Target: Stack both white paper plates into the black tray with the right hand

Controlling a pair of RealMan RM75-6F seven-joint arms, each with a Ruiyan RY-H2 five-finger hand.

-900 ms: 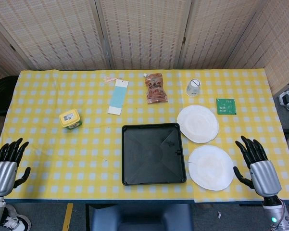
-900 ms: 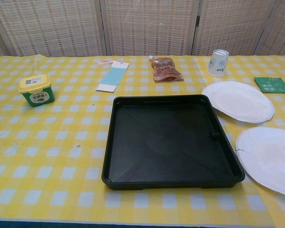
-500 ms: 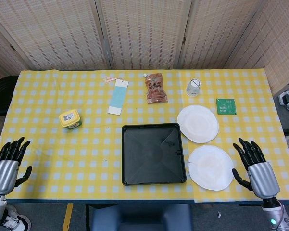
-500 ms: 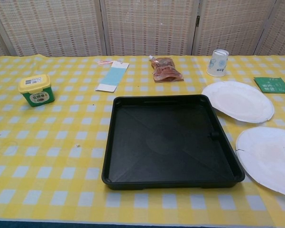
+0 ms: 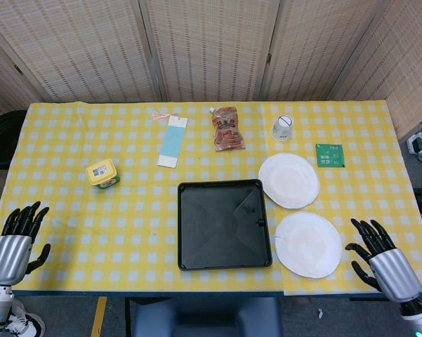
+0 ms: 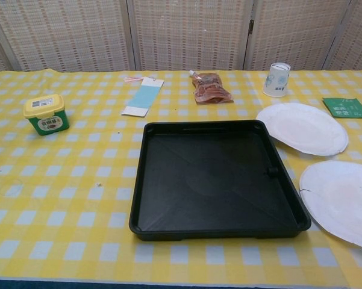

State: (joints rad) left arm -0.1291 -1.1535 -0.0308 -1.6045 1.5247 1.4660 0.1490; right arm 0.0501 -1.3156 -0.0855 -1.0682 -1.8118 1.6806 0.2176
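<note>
Our right hand [image 5: 387, 261] sits at the lower right of the head view, just off the counter's near edge, fingers spread wide and holding nothing. Our left hand [image 5: 14, 240] mirrors it at the lower left, fingers likewise apart and empty. The chest view shows neither hand.

Just left of the right hand lies the nearer round white paper plate [image 5: 308, 244], flat on the cloth, with a small tear in its left rim. The farther round white paper plate [image 5: 288, 180] lies above it in the frame, and the two plates sit just apart. The square black plastic tray [image 5: 224, 225] stands left of both at centre frame; the farther plate's rim is at its upper right corner.

We see the counter [image 5: 91, 217] covered in a yellow and white checked cloth, with woven panel screens behind it. Along its far side are a white paper cup with a blue print [image 5: 282, 127], a green square packet [image 5: 330, 155], a brown snack pouch [image 5: 227, 128] and a light blue paper card [image 5: 173, 140]; a yellow-lidded green tub [image 5: 102, 173] stands at left.

Compared with the earlier frames, the left hand has barely moved, the right one sliding lower and farther right, away from the nearer plate. The plates and tray have not moved.
</note>
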